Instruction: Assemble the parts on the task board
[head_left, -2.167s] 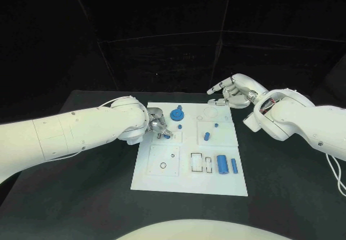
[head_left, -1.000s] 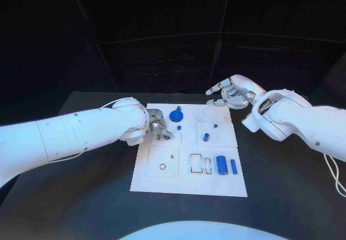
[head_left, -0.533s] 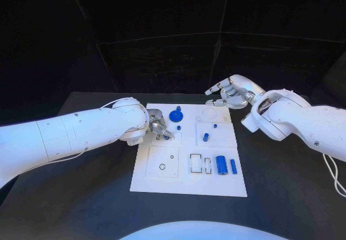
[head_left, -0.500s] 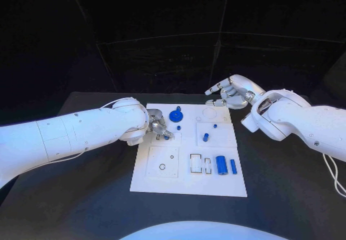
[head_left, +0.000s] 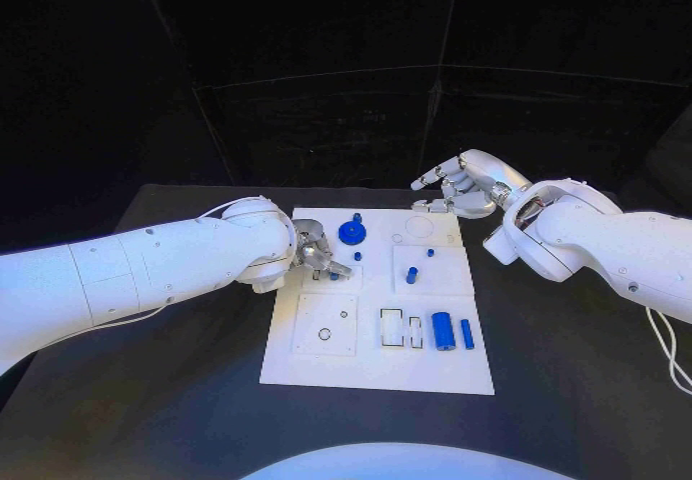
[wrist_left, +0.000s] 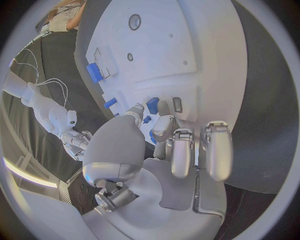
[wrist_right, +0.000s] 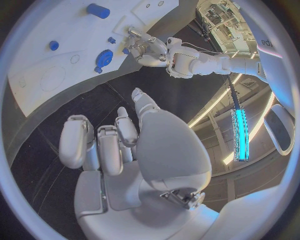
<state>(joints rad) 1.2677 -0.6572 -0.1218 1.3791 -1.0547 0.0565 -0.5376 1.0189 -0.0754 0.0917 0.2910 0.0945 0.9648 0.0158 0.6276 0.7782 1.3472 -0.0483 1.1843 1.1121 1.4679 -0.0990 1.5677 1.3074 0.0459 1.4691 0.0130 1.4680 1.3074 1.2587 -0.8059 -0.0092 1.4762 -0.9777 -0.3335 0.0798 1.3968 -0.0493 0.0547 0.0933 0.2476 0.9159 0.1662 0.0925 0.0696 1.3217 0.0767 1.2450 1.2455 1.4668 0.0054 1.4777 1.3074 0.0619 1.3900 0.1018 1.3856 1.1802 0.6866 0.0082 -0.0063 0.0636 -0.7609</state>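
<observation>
White task board (head_left: 378, 375) at table centre, long axis running 6 to 12 o'clock. Nearest, at about 5 o'clock on the board: large blue cylinder (head_left: 444, 330) and slimmer blue bar (head_left: 467, 333), side by side, both lying along the 6–12 axis, beside outlined empty slots (head_left: 394, 325). Mid-board: short blue peg (head_left: 411, 273), with another small blue peg (head_left: 430, 252) just beyond it. At the board's 9 o'clock edge: left hand (head_left: 320, 259), fingers curled low over the surface; small blue part (wrist_left: 152, 104) at its fingertips (wrist_left: 164, 125), whether pinched or merely touched cannot be told. Just beyond, toward 12 o'clock: blue gear (head_left: 352, 233), close to the left hand and well apart from the other. Farthest, past the board's 1 o'clock corner: right hand (head_left: 464, 186), raised, fingers loosely curled, holding nothing.
</observation>
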